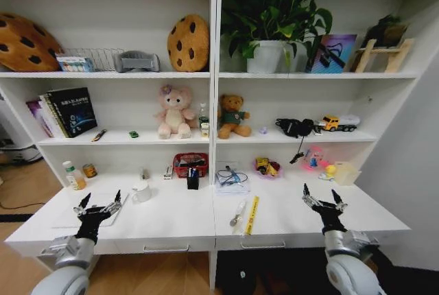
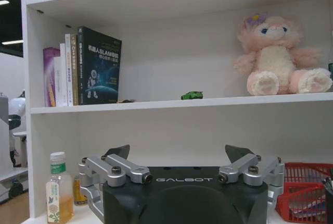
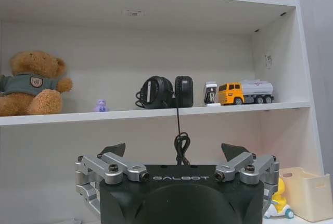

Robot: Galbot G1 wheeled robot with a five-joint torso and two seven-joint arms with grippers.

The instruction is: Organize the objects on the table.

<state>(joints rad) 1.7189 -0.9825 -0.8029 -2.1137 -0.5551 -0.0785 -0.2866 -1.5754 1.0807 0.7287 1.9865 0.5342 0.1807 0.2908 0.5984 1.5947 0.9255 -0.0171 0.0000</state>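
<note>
Two end effectors, the left end effector (image 1: 101,204) at seven o'clock and the right end effector (image 1: 325,199) at five o'clock, both with fingers spread. One counter (image 1: 171,221). On it: one white mug (image 1: 141,191), one bottle (image 1: 73,175), one can (image 1: 89,170), one red basket (image 1: 190,164), one yellow packet (image 1: 252,214), one cream bin (image 1: 345,173) at three o'clock. On the middle shelf: two plush bears, a pink bear (image 1: 174,111) and a brown bear (image 1: 232,116); one green toy car (image 1: 133,134); one yellow truck (image 1: 338,123); one pair of headphones (image 1: 296,127); one row of books (image 1: 63,112) at nine o'clock. On the top shelf: two cookie cushions, a left cushion (image 1: 24,42) and a middle cushion (image 1: 188,42); one potted plant (image 1: 274,17) at one o'clock; one wire basket (image 1: 96,58).
</note>
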